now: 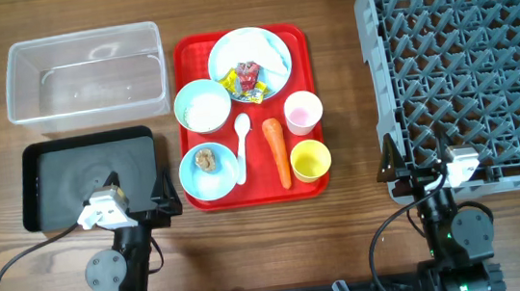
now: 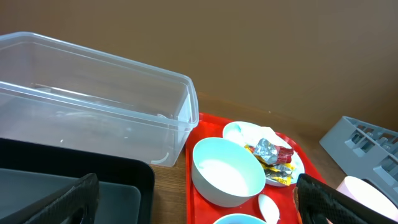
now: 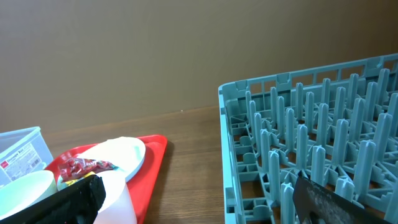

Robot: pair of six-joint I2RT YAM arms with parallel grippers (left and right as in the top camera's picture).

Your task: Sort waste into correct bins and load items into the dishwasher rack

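Bottom of the overhead frame: left gripper point(image 1: 139, 191) spread wide and holding nothing, its tips over the near right corner of the black tray point(image 1: 50, 177). Right gripper point(image 1: 414, 158) likewise spread and holding nothing, at the rack's near left corner. In both wrist views the fingers are dark blurs cut off at the bottom corners.

Centre, on the red tray point(image 1: 257, 190):
- Near: carrot point(image 1: 278, 151), yellow cup point(image 1: 310, 160), spoon point(image 1: 242, 147), and near bowl point(image 1: 192, 178) holding the brown lump point(image 1: 206, 159).
- Mid: pink cup point(image 1: 302, 112). Far bowl point(image 1: 203, 105): contents white on white, rice hard to make out.
- Far: plate point(image 1: 268, 40) with the wrappers point(image 1: 246, 81).

Upper left: clear tub point(image 1: 13, 84). Right: rack point(image 1: 465, 66), its right side cut by the frame.
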